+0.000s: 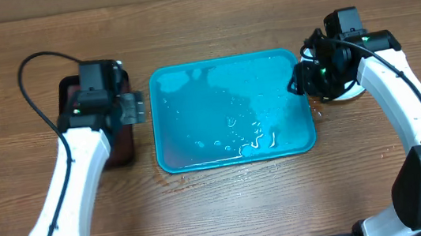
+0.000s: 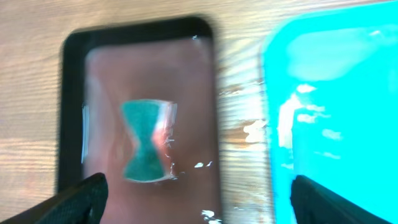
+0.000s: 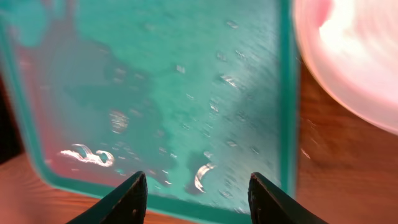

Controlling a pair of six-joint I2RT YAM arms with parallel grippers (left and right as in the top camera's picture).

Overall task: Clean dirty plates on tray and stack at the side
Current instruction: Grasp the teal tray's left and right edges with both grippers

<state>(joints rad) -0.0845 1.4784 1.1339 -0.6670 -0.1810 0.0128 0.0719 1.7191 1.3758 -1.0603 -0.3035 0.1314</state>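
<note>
Progress is looking near-done; turquoise rectangular plastic tray is sitting plateless, pale round plastic plate beside it; left gripper and right gripper are gaping, empty.

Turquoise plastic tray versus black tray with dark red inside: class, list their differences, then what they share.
The turquoise plastic tray is one colour; the black tray has a dark red inside. The turquoise tray is larger than the black tray. The turquoise tray holds only water drops; the black tray holds a teal hourglass-shaped pad. Both are rimmed rectangles with rounded corners.
</note>
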